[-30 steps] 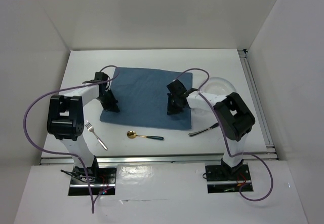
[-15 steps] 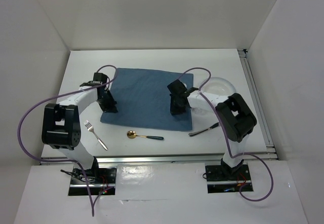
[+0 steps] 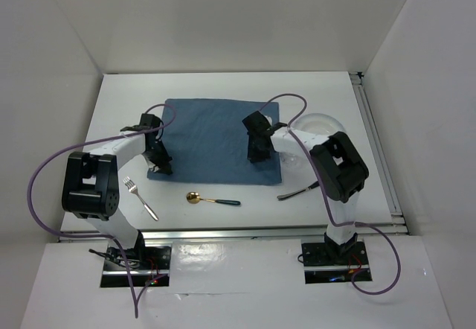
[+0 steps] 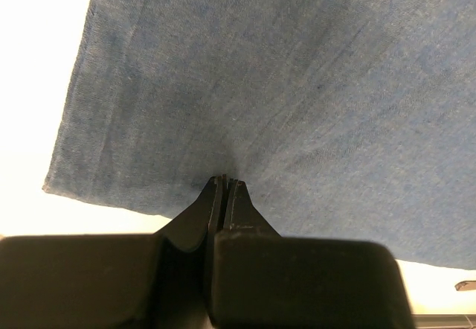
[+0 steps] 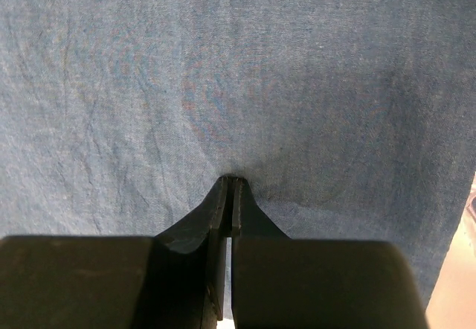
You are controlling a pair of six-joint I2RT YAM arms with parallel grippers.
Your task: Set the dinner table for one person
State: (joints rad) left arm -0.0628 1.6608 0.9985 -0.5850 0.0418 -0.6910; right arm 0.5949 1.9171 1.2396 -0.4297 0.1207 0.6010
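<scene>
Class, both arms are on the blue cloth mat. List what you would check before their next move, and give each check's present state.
1. The left hand is shut on the blue cloth mat, fabric puckering at its tips: ok.
2. The right hand is shut on the mat likewise: ok.
3. Mat flat, edges square with the dinner table: ok.
4. The fork, spoon and knife lie off the mat: ok.
5. The plate is clear of the mat's right edge: cannot tell, the right arm covers the gap.
</scene>
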